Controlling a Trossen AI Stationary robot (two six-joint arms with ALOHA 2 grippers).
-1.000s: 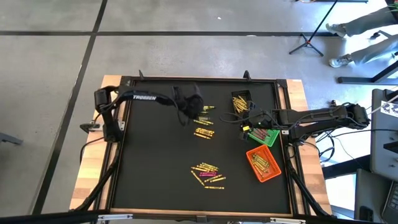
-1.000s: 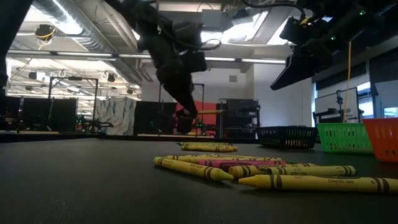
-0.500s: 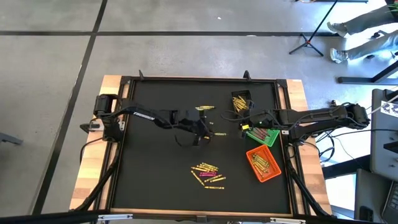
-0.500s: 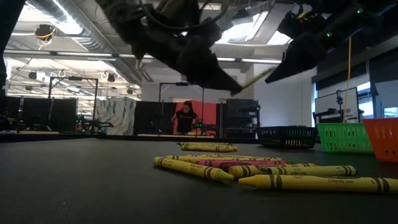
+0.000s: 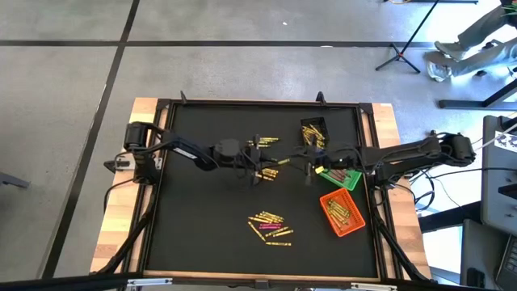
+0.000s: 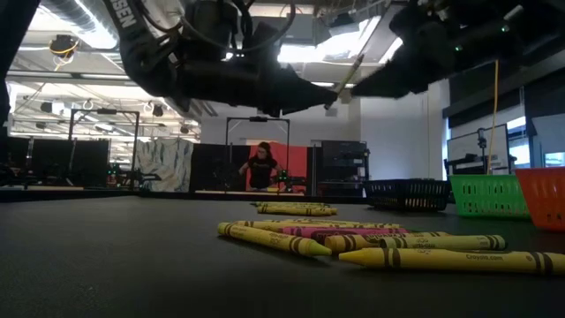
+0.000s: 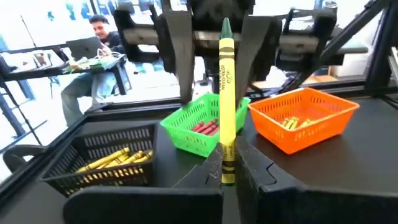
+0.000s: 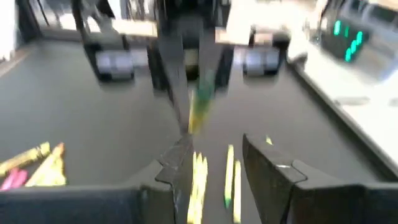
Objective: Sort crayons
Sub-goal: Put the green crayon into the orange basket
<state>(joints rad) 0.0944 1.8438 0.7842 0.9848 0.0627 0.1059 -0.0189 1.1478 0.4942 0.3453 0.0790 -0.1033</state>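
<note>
Black counter filled the workspace. Above its centre, the left gripper (image 5: 273, 162) was clamped on a yellow crayon (image 7: 226, 106), offering its free end, probably for a handover. At 3 o'clock, the right gripper (image 5: 309, 165) faced it, jaws apart just short of that tip. Further crayons (image 5: 270, 225) lay at 6 o'clock.

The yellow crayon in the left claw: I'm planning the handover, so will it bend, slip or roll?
The yellow crayon stands straight though the left claw pinches only one end, so it is probably stiff and light. Its paper wrapper likely gives some grip. Being a thin round stick, like the loose crayons on the mat, it may roll if dropped.
</note>
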